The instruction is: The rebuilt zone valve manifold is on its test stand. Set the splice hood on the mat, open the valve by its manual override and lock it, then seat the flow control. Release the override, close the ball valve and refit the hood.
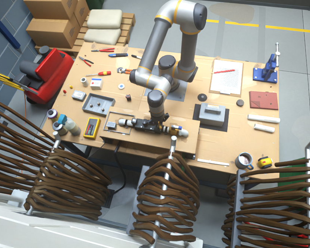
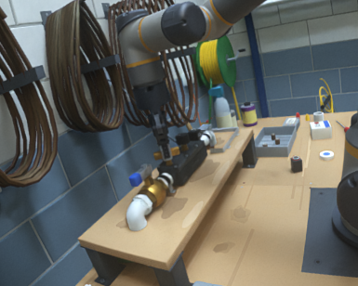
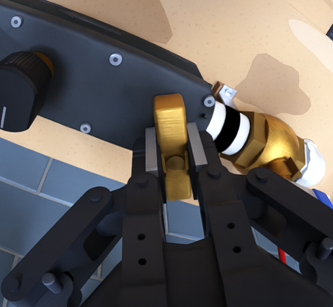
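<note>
My gripper (image 3: 172, 157) is closed with both finger pads clamped on the sides of the brass override lever (image 3: 171, 135). The lever juts from the edge of the black valve body (image 3: 102, 76) on the raised test stand (image 2: 174, 209). A black flow control knob (image 3: 18, 92) sits on the body's left part. To the right a white and black collar joins the brass ball valve (image 3: 270, 148) with its blue handle (image 2: 135, 178) and a white elbow (image 2: 137, 213). The grey splice hood (image 1: 212, 114) sits on the black mat (image 1: 211, 117) right of the stand.
The tiled wall with brown cable coils (image 2: 85, 69) stands close behind the stand. A grey parts tray (image 1: 98, 104) and a yellow meter (image 1: 91, 128) lie to the left. A wire frame with a small grey box (image 1: 111, 125) sits at the stand's left end.
</note>
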You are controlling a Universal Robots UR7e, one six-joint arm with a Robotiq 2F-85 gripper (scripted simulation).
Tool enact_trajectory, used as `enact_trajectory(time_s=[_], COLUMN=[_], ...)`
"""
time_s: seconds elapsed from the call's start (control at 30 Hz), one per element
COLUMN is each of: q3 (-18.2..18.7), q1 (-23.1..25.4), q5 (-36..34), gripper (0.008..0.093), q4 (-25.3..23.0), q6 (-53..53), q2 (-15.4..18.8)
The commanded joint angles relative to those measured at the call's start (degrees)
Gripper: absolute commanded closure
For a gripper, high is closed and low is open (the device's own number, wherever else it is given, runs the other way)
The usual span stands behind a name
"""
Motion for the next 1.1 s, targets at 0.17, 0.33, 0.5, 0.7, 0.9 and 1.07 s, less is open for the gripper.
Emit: enact_trajectory(time_s=[0.17, 0.33, 0.5, 0.7, 0.9, 1.07], q3=[0.0, 0.0, 0.0, 0.0, 0.0, 0.0], q1=[0.0, 0.0, 0.0, 0.0, 0.0, 0.0], q5=[0.0, 0.0, 0.0, 0.0, 0.0, 0.0], gripper=[0.0934, 0.0934, 0.0934, 0.0934, 0.0934, 0.0934], q4=[-0.1, -0.1, -0.1, -0.1, -0.1, -0.1], q6=[14.6, 27.0, 39.1, 53.0, 66.1, 76.2], q2=[0.0, 0.0, 0.0, 0.0, 0.0, 0.0])
